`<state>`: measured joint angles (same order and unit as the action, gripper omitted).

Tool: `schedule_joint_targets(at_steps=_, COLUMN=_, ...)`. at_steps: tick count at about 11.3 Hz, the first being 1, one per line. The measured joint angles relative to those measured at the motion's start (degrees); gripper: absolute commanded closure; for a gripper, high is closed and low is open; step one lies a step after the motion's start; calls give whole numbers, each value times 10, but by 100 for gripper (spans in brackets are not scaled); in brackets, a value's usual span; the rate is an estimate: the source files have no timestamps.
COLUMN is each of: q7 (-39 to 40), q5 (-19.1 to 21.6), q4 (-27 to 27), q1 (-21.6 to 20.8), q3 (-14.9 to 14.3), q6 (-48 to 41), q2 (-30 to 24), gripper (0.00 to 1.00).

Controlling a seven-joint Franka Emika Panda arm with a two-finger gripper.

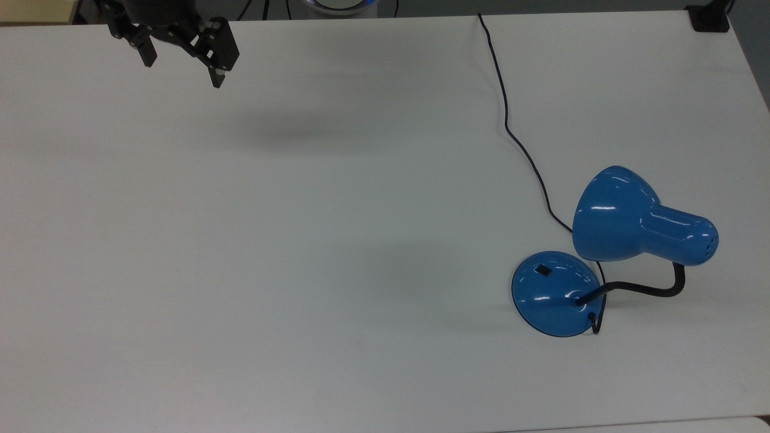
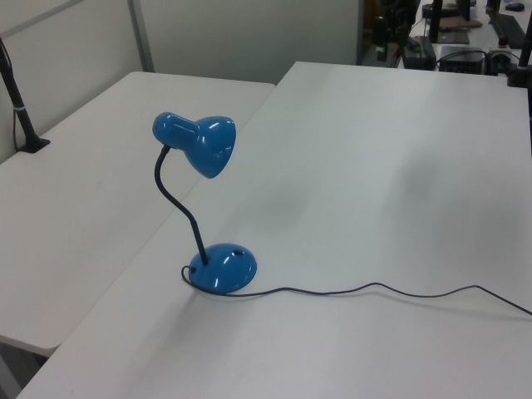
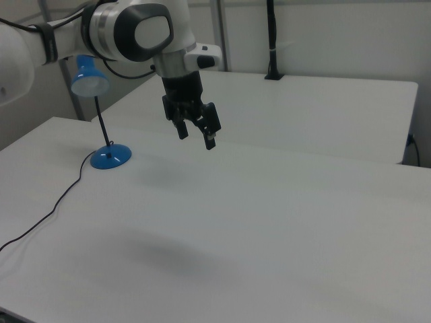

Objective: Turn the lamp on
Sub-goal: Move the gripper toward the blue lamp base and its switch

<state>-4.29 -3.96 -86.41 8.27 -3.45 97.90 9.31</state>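
1. At the top view's far left, near the upper edge, I had the end effector (image 1: 180,63) hanging above the white table (image 1: 301,240), its two black fingers spread apart with nothing between them.
2. In the right view the end effector (image 3: 195,136) hung fingers-down from the white arm (image 3: 128,27), clear of the table surface, and a soft shadow lay on the table below and toward the right view's left of it.
3. Moving toward the top view's right, the middle of the table carried a thin black cord (image 1: 511,135), which ran from the far edge down to the lamp.
4. The lamp (image 1: 625,222) stood at the top view's lower right, well apart from the end effector.
5. Its round domed blue base (image 1: 553,294) sat flat on the table, and I could see a small black switch (image 1: 544,270) on the upper-left part of the dome in the top view.
6. A black gooseneck (image 1: 649,290) rose from the base and curved up to the glossy blue shade, whose wide mouth faced the top view's left.
7. In the left view the lamp (image 2: 204,150) stood near the table's left edge, beside a second table (image 2: 83,208), with the cord (image 2: 374,288) trailing off to the left view's right.
8. I saw no glow from the shade in any view.
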Motion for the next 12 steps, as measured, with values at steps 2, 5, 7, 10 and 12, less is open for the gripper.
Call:
schedule_joint_targets(at_steps=2, q7=0, q5=0, q4=0, q1=-1, q3=1, q6=0, q2=2, gripper=0)
schedule_joint_targets(at_steps=5, q7=2, q5=0, q4=0, q1=-9, q3=8, q6=0, q2=8, gripper=29)
schedule_joint_targets(at_steps=7, q7=15, q5=0, q4=0, q1=-34, q3=12, q6=1, q2=21, gripper=64)
schedule_joint_targets(at_steps=10, q7=20, q5=3, q4=4, q1=-59, q3=13, q6=31, q2=47, gripper=100)
schedule_joint_targets(at_steps=12, q7=31, q5=16, q4=9, q1=-86, q3=15, q6=45, q2=54, gripper=100)
